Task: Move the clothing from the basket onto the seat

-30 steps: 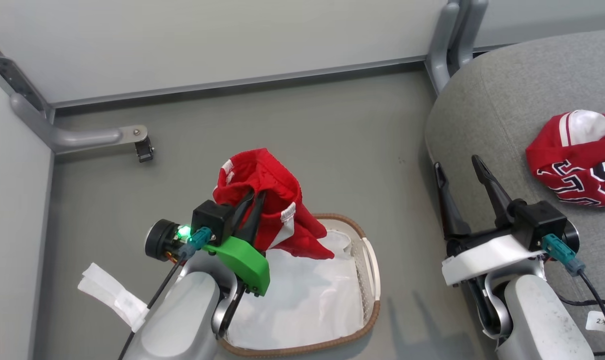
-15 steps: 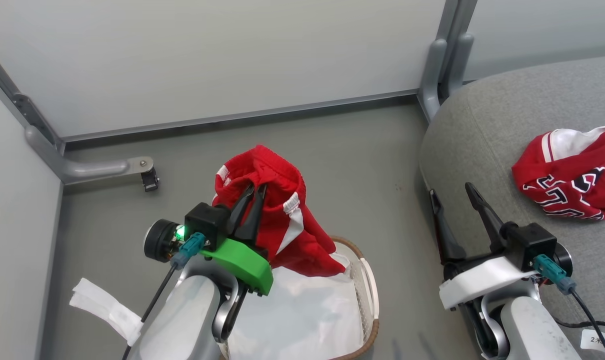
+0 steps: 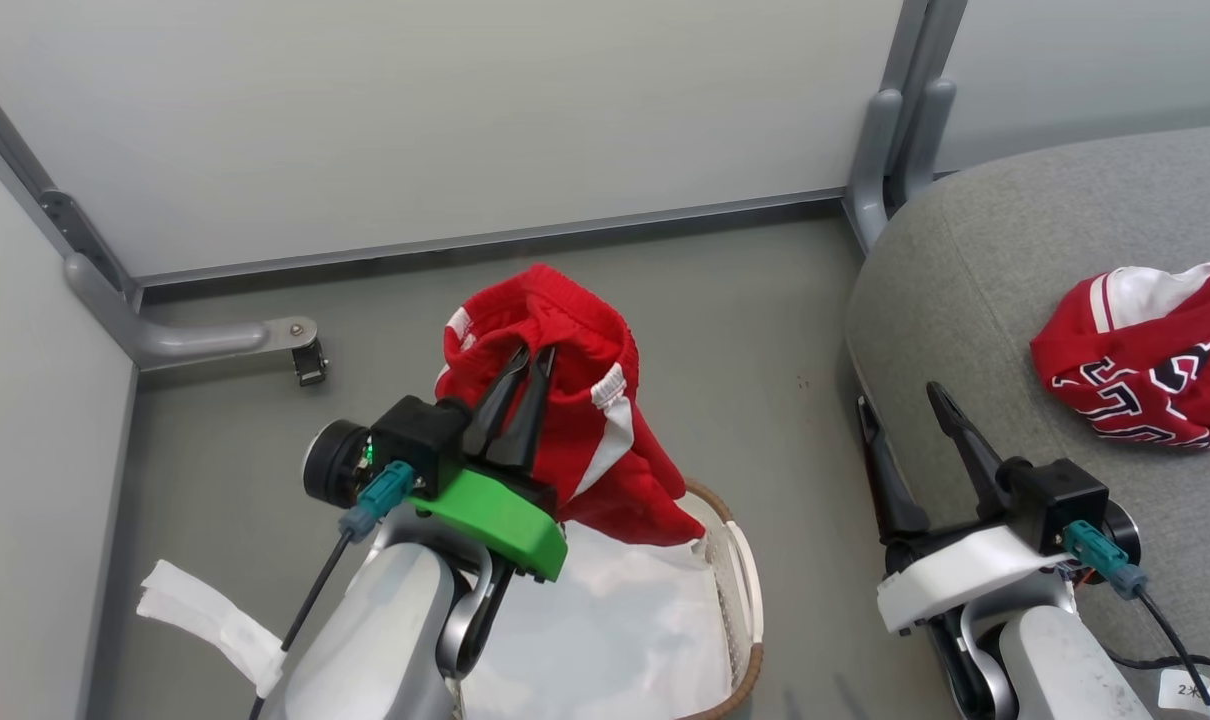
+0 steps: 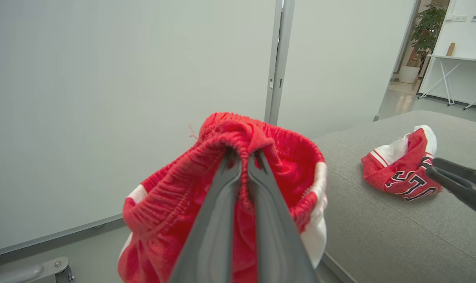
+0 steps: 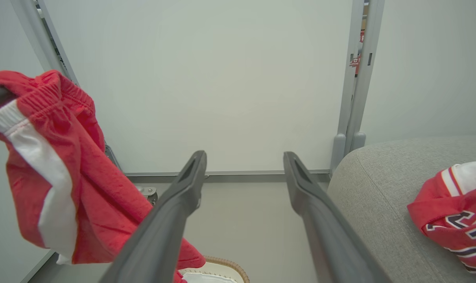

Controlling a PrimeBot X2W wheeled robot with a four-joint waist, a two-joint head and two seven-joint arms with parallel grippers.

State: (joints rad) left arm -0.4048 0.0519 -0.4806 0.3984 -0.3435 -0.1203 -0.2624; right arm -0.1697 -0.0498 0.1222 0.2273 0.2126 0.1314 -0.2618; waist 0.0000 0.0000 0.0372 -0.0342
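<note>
While the left tool (image 3: 530, 357) is pressed together on the gathered waistband of the red shorts (image 3: 605, 450), the garment hangs from it in the air, bunched around the tips and drooping down and to the right. A white side stripe runs down the cloth, and the shorts' lowest red corner droops toward the right rim of the basket (image 3: 740, 560); whether that corner touches the woven rim or only hangs in front of it is hard to tell from the head view. The basket stands on the grey floor (image 3: 725, 300) just below the left arm, with a flat white sheet (image 3: 615, 630) lying inside it. In the left wrist view the elastic band is pinched in a fold between the two closed tips, with the rest of the shorts falling away on both sides. The right tool (image 3: 900, 400) is spread wide and grips nothing; it hovers at the near edge of the seat (image 3: 965, 290), well apart from the shorts. On the seat, to the right of that tool, the jersey (image 3: 1145, 370) lies crumpled, red with white stripes and dark white-edged letters facing up. A pale wall panel (image 3: 465, 120) rises behind the floor, and a small caster (image 3: 310, 365) on a grey bracket sits at its foot to the left.
</note>
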